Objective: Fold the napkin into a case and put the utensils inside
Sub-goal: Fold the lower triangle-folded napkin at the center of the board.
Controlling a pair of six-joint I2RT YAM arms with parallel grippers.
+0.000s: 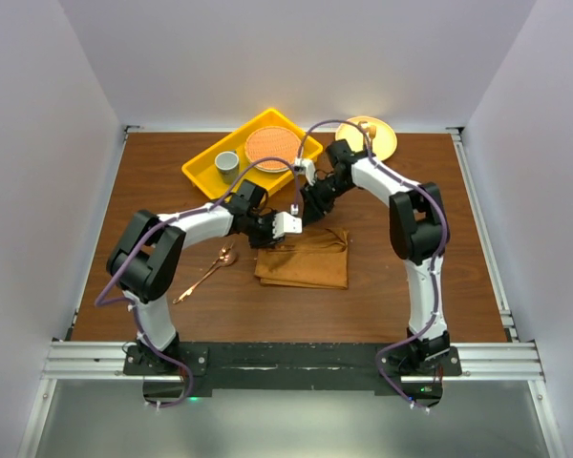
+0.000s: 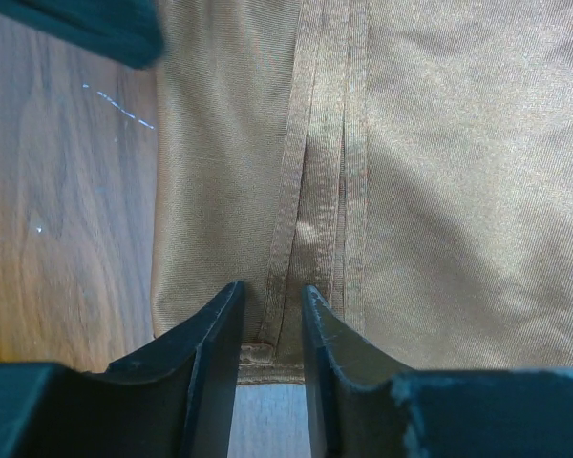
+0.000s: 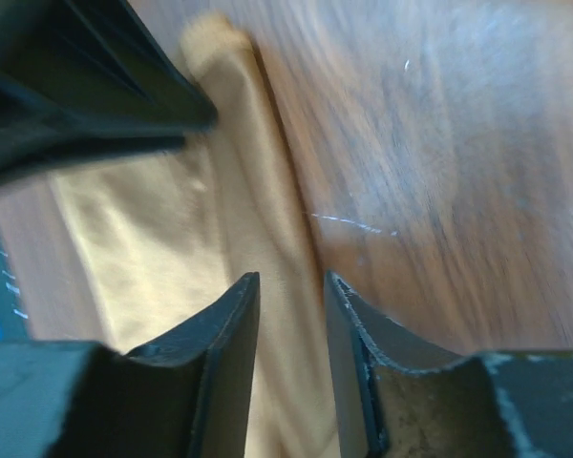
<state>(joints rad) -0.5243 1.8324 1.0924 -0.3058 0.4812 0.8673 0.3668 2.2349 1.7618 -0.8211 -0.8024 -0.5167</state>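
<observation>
At table centre, folded napkin, left hand pinching its edge, right hand opening above it

Both hands meet over the folded napkin's far-left corner.

— What do you see at the far edge of the brown wooden table?

— You can see a yellow tray there, turned a bit crooked, near the middle of the far edge. A small grey cup sits in the tray's left part. A round orange mat lies in it too, just beside the cup.

— And what do you see toward the far right corner?

— You have a round yellow plate there, close beside the tray. Something small sits on it, but you can't tell what.
</observation>
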